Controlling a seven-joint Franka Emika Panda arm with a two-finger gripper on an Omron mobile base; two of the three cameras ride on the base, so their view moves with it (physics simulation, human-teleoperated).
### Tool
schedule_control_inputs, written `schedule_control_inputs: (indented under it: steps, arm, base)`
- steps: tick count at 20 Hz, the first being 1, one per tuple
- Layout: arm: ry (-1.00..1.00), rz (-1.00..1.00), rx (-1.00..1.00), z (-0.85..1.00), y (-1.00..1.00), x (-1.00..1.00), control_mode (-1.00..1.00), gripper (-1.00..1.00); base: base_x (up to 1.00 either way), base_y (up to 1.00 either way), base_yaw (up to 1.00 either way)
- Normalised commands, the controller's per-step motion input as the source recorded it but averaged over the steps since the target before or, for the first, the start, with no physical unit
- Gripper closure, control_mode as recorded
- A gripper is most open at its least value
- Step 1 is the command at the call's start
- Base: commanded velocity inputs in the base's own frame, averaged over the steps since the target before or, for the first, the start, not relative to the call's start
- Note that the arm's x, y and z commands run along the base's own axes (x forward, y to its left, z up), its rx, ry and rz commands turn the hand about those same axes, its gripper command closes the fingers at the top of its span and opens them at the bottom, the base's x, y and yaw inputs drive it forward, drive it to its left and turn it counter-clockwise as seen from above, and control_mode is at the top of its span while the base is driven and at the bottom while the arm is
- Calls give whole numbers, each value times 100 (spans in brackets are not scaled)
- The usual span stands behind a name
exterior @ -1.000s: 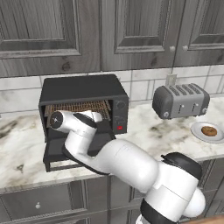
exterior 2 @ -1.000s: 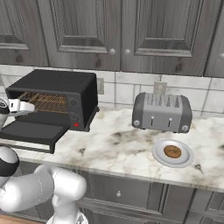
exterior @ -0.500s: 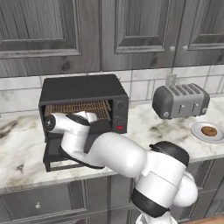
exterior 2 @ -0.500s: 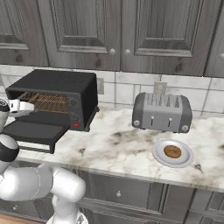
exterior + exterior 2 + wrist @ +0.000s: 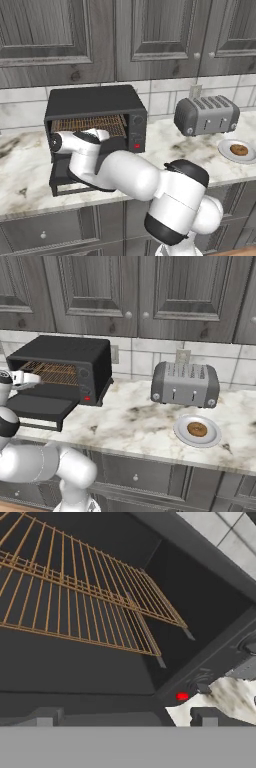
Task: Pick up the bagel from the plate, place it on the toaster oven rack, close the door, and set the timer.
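Observation:
The bagel (image 5: 239, 150) (image 5: 197, 429) lies on the plate (image 5: 225, 148) (image 5: 181, 431) at the right end of the counter, far from the arm. The black toaster oven (image 5: 95, 100) (image 5: 65, 348) stands at the left. Its door (image 5: 40, 406) (image 5: 59, 176) hangs down open. The copper wire toaster oven rack (image 5: 90, 125) (image 5: 52, 372) (image 5: 75, 597) is bare. My gripper (image 5: 30, 377) (image 5: 102, 134) (image 5: 127, 717) hovers at the oven mouth above the door, open, with nothing between its fingertips (image 5: 47, 716).
A silver toaster (image 5: 206, 115) (image 5: 185, 383) stands between the oven and the plate. The oven's control panel with a red light (image 5: 182, 696) (image 5: 87, 398) is on its right side. Grey cabinet doors hang above the marble counter (image 5: 130, 421).
The arm's elbow and forearm have shifted only a little. The hand has stayed at the oven mouth, still open.

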Motion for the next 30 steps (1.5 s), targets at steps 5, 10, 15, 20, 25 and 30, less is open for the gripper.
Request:
schedule_control_inputs:
  steps: [5,10,15,20,25,30]
  arm:
    - [0,3,0,-13,0,24,-100,-100]
    - [0,5,-3,-4,0,22,-100,-100]
    - [0,4,-9,-12,0,5,-100,-100]
    - [0,4,-9,-21,0,18,-100,-100]
    - [0,5,-4,-17,0,28,-100,-100]
    - [0,4,-1,-14,0,21,-100,-100]
  base:
    - [0,0,0]
    - [0,0,0]
    - [0,0,0]
    - [0,0,0]
    - [0,0,0]
    - [0,0,0]
